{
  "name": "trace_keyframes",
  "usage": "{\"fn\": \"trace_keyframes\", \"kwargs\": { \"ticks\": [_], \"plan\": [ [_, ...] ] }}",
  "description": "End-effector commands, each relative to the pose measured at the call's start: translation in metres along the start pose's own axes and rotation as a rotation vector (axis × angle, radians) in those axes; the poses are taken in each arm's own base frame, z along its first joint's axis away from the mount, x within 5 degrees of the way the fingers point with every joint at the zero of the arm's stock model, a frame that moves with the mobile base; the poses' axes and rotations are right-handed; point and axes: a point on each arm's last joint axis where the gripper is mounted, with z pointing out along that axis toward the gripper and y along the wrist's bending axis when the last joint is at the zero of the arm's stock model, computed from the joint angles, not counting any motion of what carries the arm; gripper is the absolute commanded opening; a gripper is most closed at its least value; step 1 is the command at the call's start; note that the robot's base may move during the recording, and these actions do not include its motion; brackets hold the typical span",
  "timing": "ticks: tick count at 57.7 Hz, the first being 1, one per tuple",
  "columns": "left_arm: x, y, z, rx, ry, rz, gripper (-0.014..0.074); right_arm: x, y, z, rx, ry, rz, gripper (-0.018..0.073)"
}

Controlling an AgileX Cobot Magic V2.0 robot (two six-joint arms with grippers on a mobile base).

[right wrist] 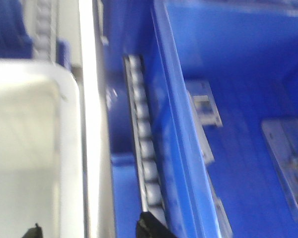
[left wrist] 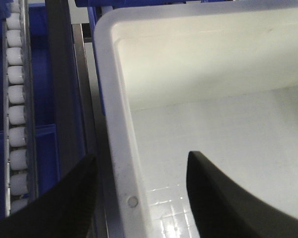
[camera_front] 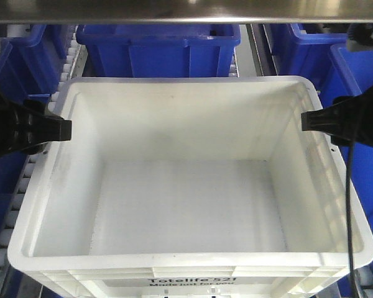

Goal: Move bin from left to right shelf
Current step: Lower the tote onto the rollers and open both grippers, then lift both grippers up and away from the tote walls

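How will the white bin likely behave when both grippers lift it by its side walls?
The bin is empty, so probably light. Its thin walls may flex. The left gripper straddles the smooth rim, which could slip.

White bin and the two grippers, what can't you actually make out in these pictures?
- Bin underside: hidden by its own floor, front view; whether it rests on rollers cannot be told.
- Bin's printed label: cut off by the front view's bottom edge.
- Left gripper: jaws straddle the bin wall; contact cannot be told, left wrist view.
- Right gripper: only jaw tips show, blurred, right wrist view.
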Motion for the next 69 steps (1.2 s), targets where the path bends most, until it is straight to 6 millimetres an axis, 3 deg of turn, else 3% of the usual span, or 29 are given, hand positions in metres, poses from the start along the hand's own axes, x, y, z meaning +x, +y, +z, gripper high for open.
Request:
{"fn": "trace_keyframes", "kwargs": {
  "ticks": [1,11,20,32,43,59,69],
  "plan": [
    [-0.01,0.0,-0.017,0.031,-0.085,0.016,0.0388,0.0,-0.008,-0.017,-0.05,-0.148,-0.023,0.038],
    [-0.006,0.002,-0.018,0.006,-0.045,0.054,0.0388,0.031,-0.012,-0.008,-0.086,-0.158,-0.054,0.038],
    [0.002,0.006,-0.022,0.026,-0.079,0.063,0.0388,0.05,-0.019,-0.013,-0.124,-0.226,-0.069,0.038],
    [0.025,0.014,-0.032,0.078,-0.148,0.055,0.0388,0.066,-0.033,-0.037,-0.166,-0.34,-0.071,0.038],
    [0.044,0.027,-0.06,0.118,-0.248,0.099,0.0388,0.093,-0.047,-0.055,-0.203,-0.42,-0.122,0.0377],
    [0.096,0.043,-0.094,0.277,-0.423,0.156,0.0388,0.14,-0.059,-0.086,-0.408,-0.61,-0.124,0.0345],
    [0.134,0.049,-0.1,0.392,-0.497,0.184,0.0388,0.166,-0.067,-0.092,-0.462,-0.681,-0.103,0.0337]
  ]
}}
